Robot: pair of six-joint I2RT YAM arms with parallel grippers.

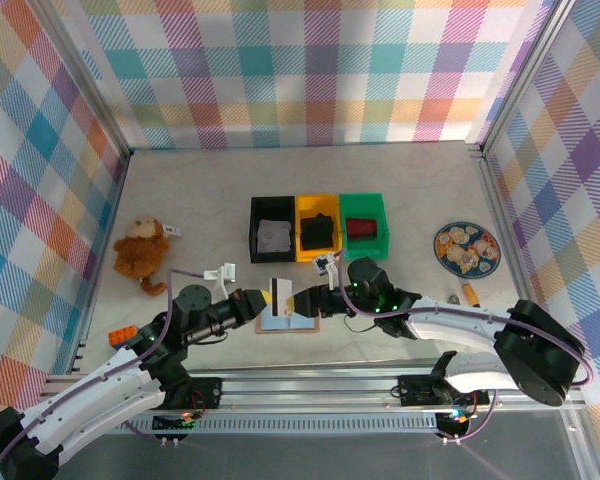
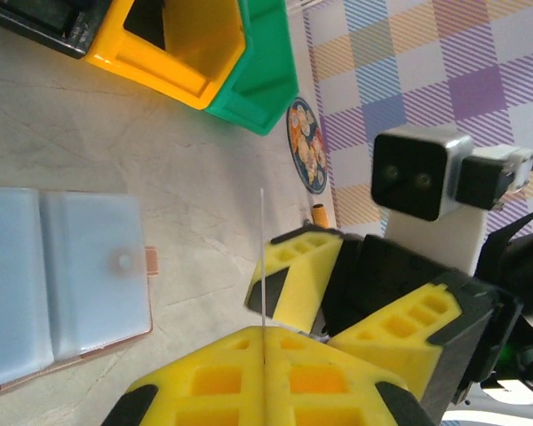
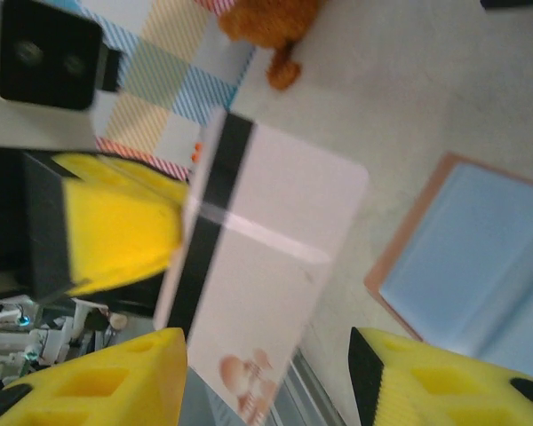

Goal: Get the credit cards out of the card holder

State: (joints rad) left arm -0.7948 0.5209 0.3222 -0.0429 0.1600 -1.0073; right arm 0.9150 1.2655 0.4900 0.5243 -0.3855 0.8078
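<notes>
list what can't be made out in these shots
- Card face: edge-on in left wrist view; blurred in right wrist view, print unreadable.
- Card holder: in the top view the card and right gripper cover part; whether cards remain inside is unclear. Cut off by the left edge in left wrist view.
- Green bin contents: too small and dark in top view.

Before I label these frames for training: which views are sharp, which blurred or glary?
Top external: sharp, evenly lit. Left wrist: crisp, the card a thin edge-on line. Right wrist: soft throughout, a glare streak across the card, the card holder blurred.
</notes>
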